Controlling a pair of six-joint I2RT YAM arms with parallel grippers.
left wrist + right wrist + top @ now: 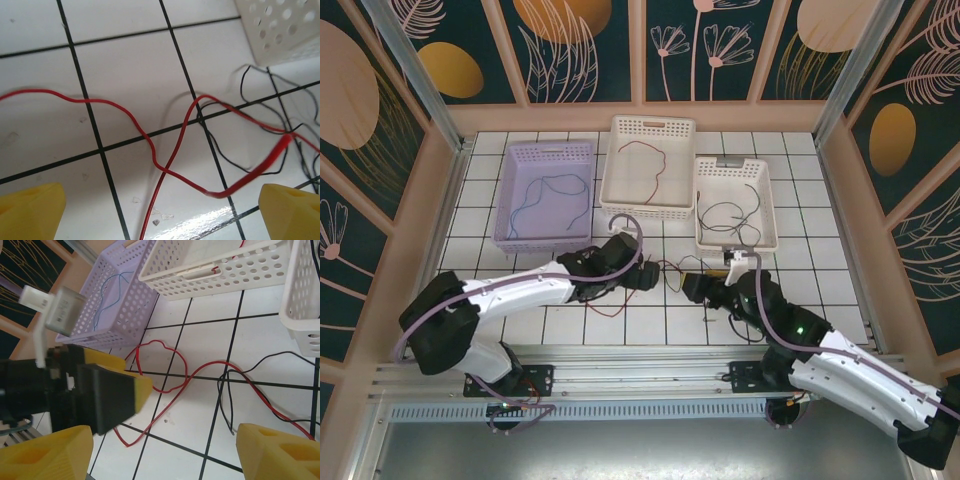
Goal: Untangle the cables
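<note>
dark wall panels (pixel 570 40) painted with pale flowers and orange discs, set in light wood frames, close in three sides. below them lies a glossy table (pixel 820 290) of white tiles with black grout lines. the left arm (pixel 520 290) and right arm (pixel 850 365) reach in from the near edge and meet around the middle.

three perforated baskets stand in a row at the far side. the lilac basket (pixel 506 190) holds a blue cable (pixel 535 195), the middle white basket (pixel 653 125) a second red cable (pixel 655 165), and the right white basket (pixel 768 200) a second black cable (pixel 735 215).

the left gripper (pixel 160 205) has its yellow fingers spread wide and grasps nothing. the right gripper (pixel 165 450) is likewise released and empty, facing the left one.

between and under them, on the tiles in front of the baskets, lies a thread-thin red cable (pixel 252 171) in loose loops and bends. it crosses a thinner black cable (pixel 223 405) that curls beside it near the right white basket.
</note>
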